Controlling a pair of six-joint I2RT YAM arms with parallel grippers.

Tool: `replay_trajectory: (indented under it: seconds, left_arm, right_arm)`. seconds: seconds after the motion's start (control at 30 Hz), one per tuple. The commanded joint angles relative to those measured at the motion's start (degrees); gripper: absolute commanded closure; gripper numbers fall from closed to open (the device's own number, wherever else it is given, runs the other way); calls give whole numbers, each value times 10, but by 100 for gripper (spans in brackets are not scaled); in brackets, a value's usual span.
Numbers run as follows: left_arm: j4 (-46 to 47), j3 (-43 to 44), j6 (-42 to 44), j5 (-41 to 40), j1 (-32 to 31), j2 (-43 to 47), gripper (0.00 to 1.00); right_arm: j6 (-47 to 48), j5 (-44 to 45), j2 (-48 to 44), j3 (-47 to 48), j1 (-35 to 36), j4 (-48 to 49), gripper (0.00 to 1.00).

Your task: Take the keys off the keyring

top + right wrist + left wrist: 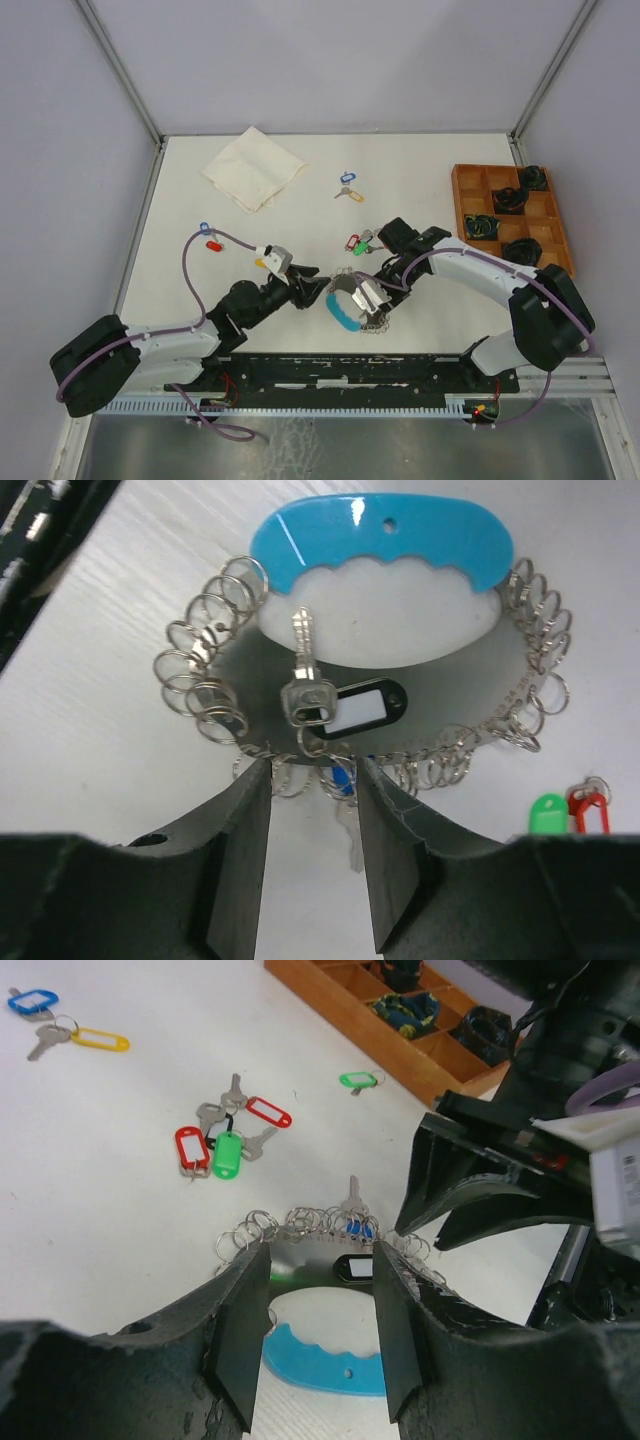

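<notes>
Your task is part done. Several keys (349,192) already lie loose on the table (430,190), well apart from the keyring (380,540). You still have at least two threaded: a dark-tagged key (345,705) and a blue-tagged key (342,776). The keyring lies flat by the table's near edge, between both tools — silvery linked rings joined to a scalloped light-blue band. The left gripper (320,1260) and right gripper (313,770) each face the chain with jaws part-way apart — nothing visibly clamped.

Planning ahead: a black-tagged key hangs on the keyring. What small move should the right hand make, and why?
Probably ease the right hand forward over the black-tagged key: its jaws stand open just short of it, and the key hangs on the keyring.
</notes>
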State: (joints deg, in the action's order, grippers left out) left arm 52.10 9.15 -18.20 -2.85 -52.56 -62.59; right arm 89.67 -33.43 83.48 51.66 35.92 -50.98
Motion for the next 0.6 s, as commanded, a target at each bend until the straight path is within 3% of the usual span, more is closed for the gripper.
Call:
replay_trajectory:
  seconds: [0.0, 0.57]
  left_arm:
    - [-3, -23, -5, -34, 3, 52, 47]
    - [-47, -60, -1, -61, 3, 147, 46]
  right_arm:
    - [-43, 68, 8, -10, 22, 100, 54]
    - [-26, 105, 56, -16, 64, 88, 56]
